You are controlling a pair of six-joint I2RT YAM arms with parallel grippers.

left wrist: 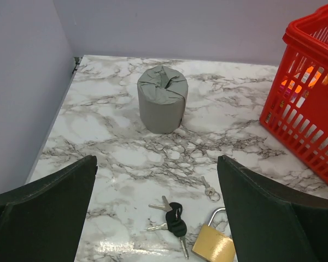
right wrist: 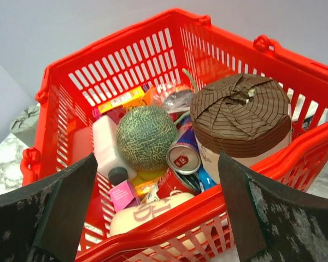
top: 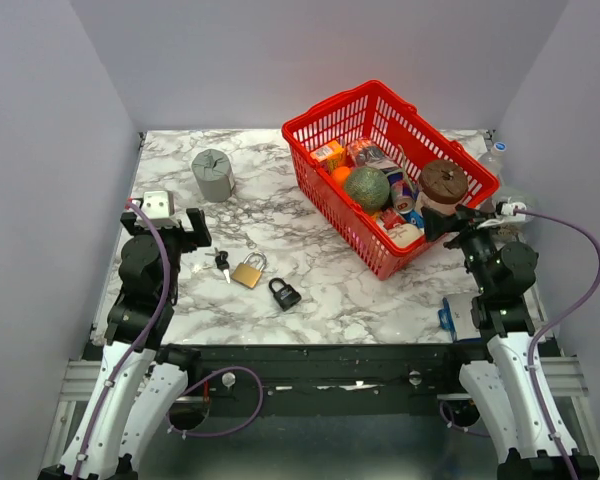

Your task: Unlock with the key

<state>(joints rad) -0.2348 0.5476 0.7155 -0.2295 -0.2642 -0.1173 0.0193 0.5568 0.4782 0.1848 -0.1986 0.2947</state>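
1. Plainly found the key (left wrist: 176, 221) lying flat on the marble table (left wrist: 109, 125), black head toward the grey cylinder (left wrist: 162, 99), blade pointing back toward the arms, two bare silver keys fanned out at its left.
2. Noted the brass padlock (left wrist: 213, 244) just right of it, near but seemingly not touching, and the black padlock (top: 284, 293) further right, apart.
3. Saw the left gripper (top: 194, 238) hovering above the key, fingers spread wide, holding nothing.
4. Saw the right gripper (top: 450, 222) over the near rim of the red basket (top: 310, 135), fingers equally wide and empty, well apart from the key.
5. Judged the pick-up not yet begun. Would do best to lower the left arm straight down, straddle the black head rather than the thin blade, and close on the plastic so the blade sticks out free for a keyhole.
6. Flagged two risks: dragging the silver keys along, or nudging the brass padlock.
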